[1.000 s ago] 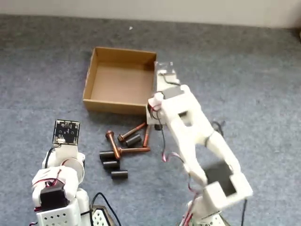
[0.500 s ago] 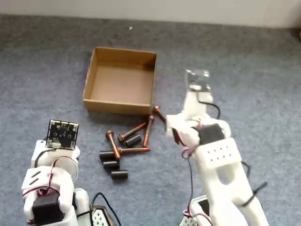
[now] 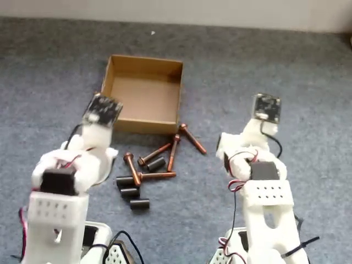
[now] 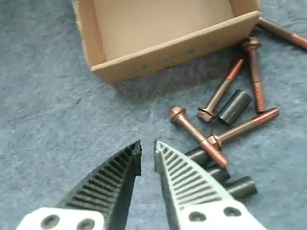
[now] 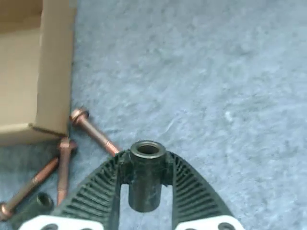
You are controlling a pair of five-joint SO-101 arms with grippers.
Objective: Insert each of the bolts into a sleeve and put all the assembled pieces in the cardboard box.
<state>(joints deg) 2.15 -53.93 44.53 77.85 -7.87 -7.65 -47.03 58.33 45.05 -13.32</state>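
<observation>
1. The right gripper (image 5: 145,160) pinches one black cylindrical sleeve (image 5: 145,184) between its two fingers. The sleeve stands upright with its open bore facing up.
2. The held sleeve hangs over the grey carpet (image 3: 286,66), to the right of the loose parts and of the box's near right corner.
3. The left gripper (image 4: 147,148) holds nothing. Its fingers are spread only slightly, with a narrow gap at the tips. It hangs over the carpet, left of the loose parts and near the box's near wall.
4. The open brown cardboard box (image 3: 140,125) sits far centre-left with nothing in it.
5. Five copper-coloured flanged bolts (image 3: 154,153) lie just near of the box. The rightmost bolt (image 5: 93,130) lies by the near right corner.
6. Four more black sleeves (image 3: 139,204) lie among and near of the bolts. No bolt is inserted in any of them.
</observation>
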